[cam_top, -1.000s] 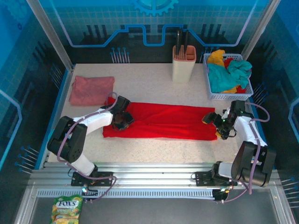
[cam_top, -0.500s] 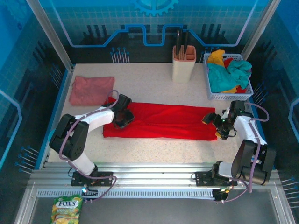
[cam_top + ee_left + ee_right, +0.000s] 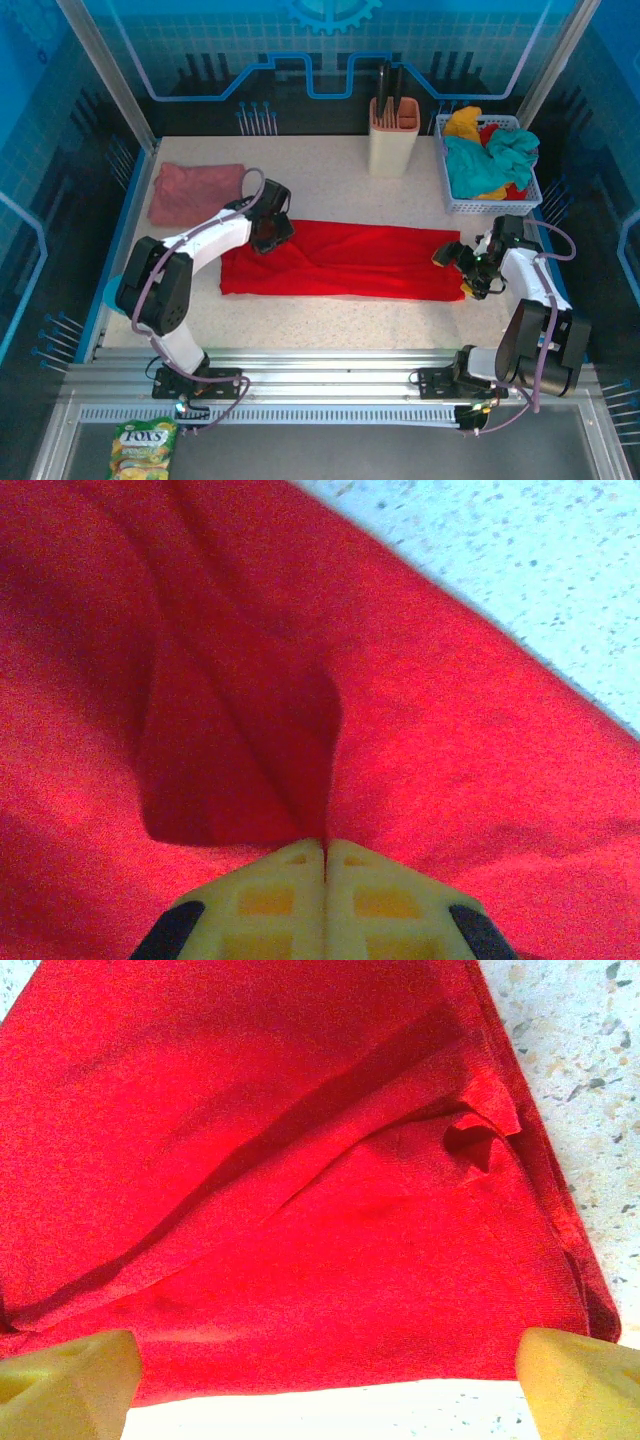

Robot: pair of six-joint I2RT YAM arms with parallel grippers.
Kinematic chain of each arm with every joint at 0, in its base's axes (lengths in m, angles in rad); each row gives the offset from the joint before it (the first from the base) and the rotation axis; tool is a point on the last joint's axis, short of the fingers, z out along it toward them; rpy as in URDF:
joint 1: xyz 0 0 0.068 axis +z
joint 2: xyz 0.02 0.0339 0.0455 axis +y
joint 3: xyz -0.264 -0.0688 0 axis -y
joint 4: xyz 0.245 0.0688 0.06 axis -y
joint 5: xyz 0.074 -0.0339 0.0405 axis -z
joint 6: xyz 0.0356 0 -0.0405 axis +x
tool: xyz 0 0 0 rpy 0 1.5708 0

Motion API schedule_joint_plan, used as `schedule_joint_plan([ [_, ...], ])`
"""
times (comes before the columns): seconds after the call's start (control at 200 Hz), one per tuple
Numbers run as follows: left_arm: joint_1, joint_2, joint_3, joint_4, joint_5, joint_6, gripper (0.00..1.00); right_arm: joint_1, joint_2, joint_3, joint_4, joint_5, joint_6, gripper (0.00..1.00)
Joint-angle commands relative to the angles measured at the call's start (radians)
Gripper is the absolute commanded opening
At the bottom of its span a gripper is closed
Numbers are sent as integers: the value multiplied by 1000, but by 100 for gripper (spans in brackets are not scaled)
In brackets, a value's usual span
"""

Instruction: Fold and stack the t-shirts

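Left gripper (image 3: 268,230): jaws fully closed, sitting at the upper-left corner of the red t-shirt (image 3: 350,262). In the left wrist view the two yellow fingertips (image 3: 285,875) meet with no gap, and a raised ridge of red cloth runs straight into the seam between them, so a pinch of fabric is held; a dark shadowed fold lies just above the tips. Right gripper (image 3: 452,262): jaws spread wide and holding nothing, poised at the right end of the same shirt. In the right wrist view its yellow fingers (image 3: 70,1372) sit at the lower-left and lower-right corners of the frame, with the shirt's hem between them and a small curled tuck of cloth near the upper right. The red t-shirt lies flattened as a long horizontal band across the centre of the speckled table (image 3: 330,180), wrinkled near its left end. The dusty pink t-shirt (image 3: 195,192) is folded at the left of the table, just above and left of the left gripper. At the table's far edge stands a beige knife block (image 3: 393,145); to its right, a white basket (image 3: 470,206) holds teal, yellow and red cloths. A candy bag (image 3: 143,447) lies at the lower left, off the table.
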Motion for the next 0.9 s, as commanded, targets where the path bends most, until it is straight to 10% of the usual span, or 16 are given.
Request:
schedule_joint_plan([
  [0.0,-16,73,51,-70,-38,77,0,8,4,19,-11,-33,-14,97],
  [0.635,-96,282,343,-175,-183,170,0,17,-1,8,-21,-45,-29,96],
  [0.765,-98,325,386,-206,-171,191,38,23,-5,15,-33,-46,-38,97],
  [0.895,-98,283,371,-238,-177,206,49,52,-36,22,-34,-48,-40,98],
])
